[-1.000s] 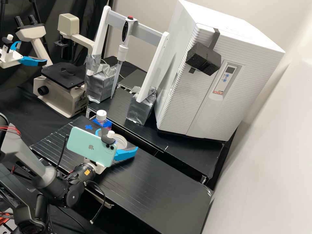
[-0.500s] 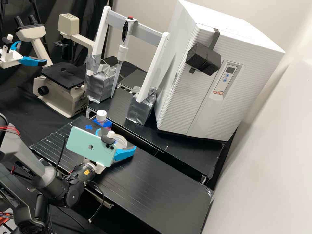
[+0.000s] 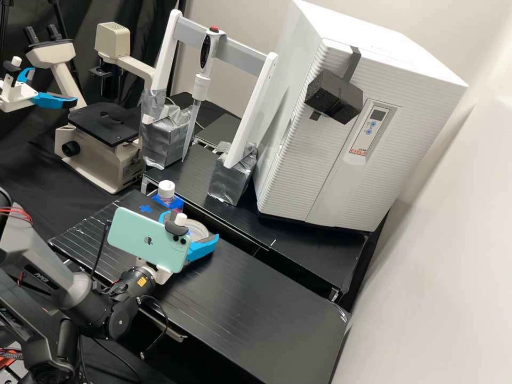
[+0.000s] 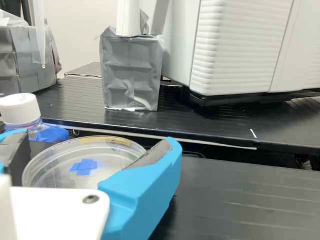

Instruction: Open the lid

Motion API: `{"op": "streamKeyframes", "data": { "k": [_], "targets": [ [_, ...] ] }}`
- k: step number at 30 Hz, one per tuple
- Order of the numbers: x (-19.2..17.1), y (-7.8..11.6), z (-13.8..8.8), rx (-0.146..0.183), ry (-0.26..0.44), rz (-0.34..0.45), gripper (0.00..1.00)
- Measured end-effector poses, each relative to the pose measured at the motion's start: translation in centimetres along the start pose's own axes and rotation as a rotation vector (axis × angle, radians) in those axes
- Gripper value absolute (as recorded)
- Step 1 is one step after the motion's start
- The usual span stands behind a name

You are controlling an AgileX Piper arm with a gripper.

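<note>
Two-sided, straddling the lidded petri dish (image 4: 107, 156) on the black bench (image 4: 240, 200), with blue fingers (image 4: 146, 195) parted about dish-wide, contact unclear. Should need little sideways correction, just closing inward across the round rim, then raising.

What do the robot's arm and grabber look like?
The arm is dark grey and chunky, with a looping black cable, thin red wires and a little orange-yellow sticker. Its gripper is white, with two bright blue fingers that have dark grey pads inside.
</note>
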Motion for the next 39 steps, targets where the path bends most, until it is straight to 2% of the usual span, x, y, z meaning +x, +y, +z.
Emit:
{"op": "streamKeyframes", "data": {
  "k": [18, 30, 39],
  "targets": [
    [0.4, -0.4, -0.5, 0.014, 0.025, -0.024, 0.00],
    [0.5, -0.3, -0.4, 0.036, 0.012, 0.003, 0.00],
    [-0.3, 0.8, -0.6, 0.009, -0.012, 0.089, 0.00]
  ]
}}
